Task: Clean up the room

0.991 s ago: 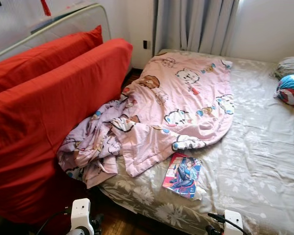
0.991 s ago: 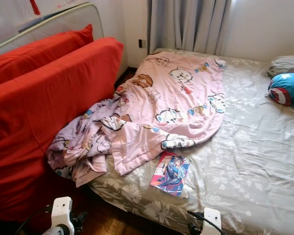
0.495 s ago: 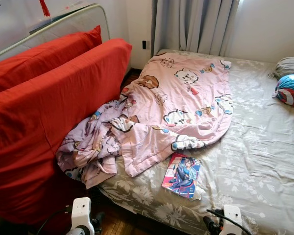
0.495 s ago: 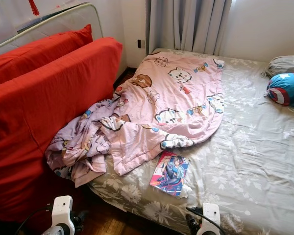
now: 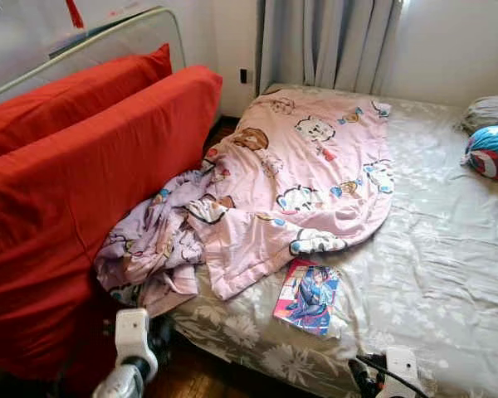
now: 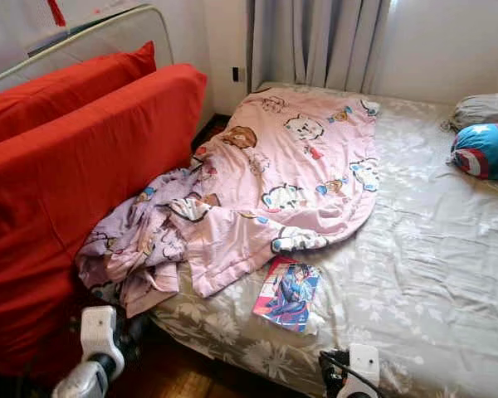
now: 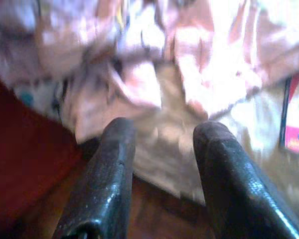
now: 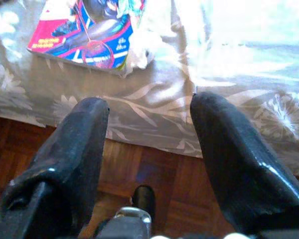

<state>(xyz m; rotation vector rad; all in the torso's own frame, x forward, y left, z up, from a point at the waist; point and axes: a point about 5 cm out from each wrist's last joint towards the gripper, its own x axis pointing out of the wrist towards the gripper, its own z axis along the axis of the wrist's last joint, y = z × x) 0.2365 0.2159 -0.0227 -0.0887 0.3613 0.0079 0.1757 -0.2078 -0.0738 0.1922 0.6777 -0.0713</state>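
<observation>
Bedroom, bed (image 5: 448, 274) ahead. My left hand (image 7: 162, 149), fingers apart and empty, hangs low by the rumpled pink quilt (image 5: 299, 178) spilling off the near-left edge. Right hand (image 8: 147, 144), also spread, sits below the comic book (image 5: 307, 296). I'd judge I'm approaching; next, reach for the quilt.

Bed (image 5: 448, 274) under a grey floral sheet, with a rumpled pink cartoon-print blanket (image 5: 307, 166) spilling over its near left edge. Just beside the blanket's hem, a comic book (image 5: 307, 297) flat near the front edge. At the far right, a blue round cushion (image 5: 491, 151) touching a grey pillow (image 5: 488, 109).
</observation>
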